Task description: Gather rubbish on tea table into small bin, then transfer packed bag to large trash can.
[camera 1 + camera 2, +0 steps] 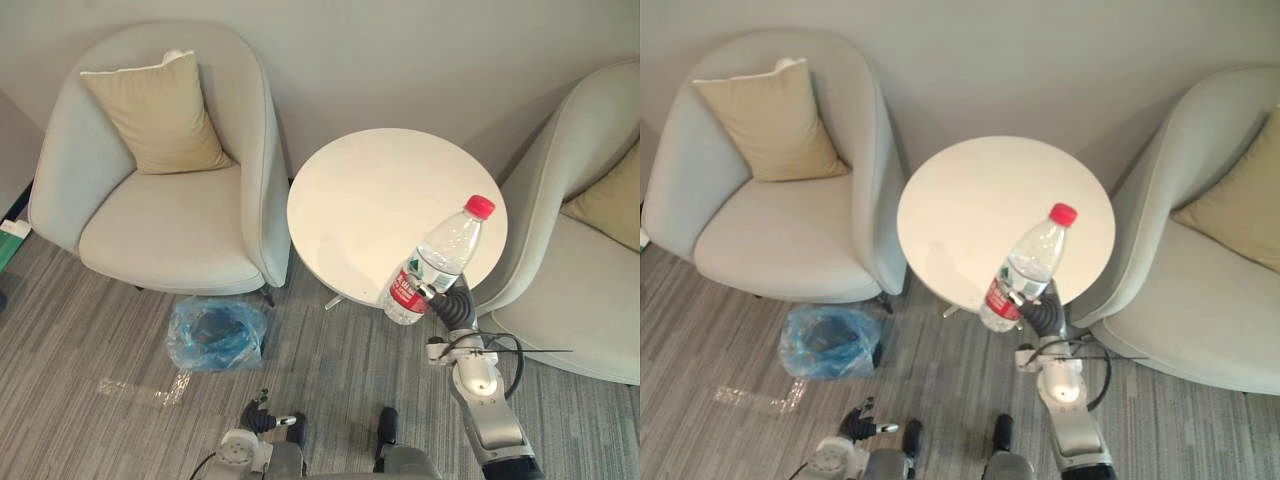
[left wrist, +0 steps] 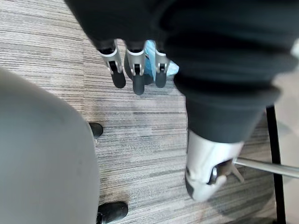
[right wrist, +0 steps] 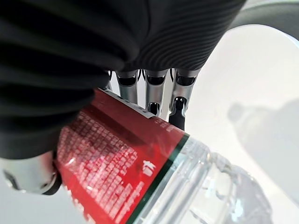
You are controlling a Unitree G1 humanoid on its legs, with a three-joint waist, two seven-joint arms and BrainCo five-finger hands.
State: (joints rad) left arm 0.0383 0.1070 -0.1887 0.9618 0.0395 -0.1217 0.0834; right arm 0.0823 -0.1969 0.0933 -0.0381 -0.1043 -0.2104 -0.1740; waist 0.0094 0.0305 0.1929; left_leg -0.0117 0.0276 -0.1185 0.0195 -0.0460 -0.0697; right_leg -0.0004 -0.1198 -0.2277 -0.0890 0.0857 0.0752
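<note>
A clear plastic bottle (image 1: 437, 262) with a red cap and red label is tilted over the near right edge of the round white tea table (image 1: 370, 190), lifted off its top. My right hand (image 1: 455, 303) is shut on the bottle's lower part; in the right wrist view its fingers (image 3: 154, 91) curl over the red label (image 3: 112, 172). The small bin (image 1: 215, 333), lined with a blue bag, stands on the carpet left of the table by the armchair's foot. My left hand (image 1: 264, 421) hangs low near my body, fingers (image 2: 135, 74) relaxed and holding nothing, with the blue bag (image 2: 150, 50) just past them.
A grey armchair (image 1: 170, 220) with a beige cushion stands left of the table, and another (image 1: 580, 290) crowds its right side. A strip of clear plastic (image 1: 140, 390) lies on the striped carpet near the bin. The table's legs (image 1: 335, 300) reach the floor beside it.
</note>
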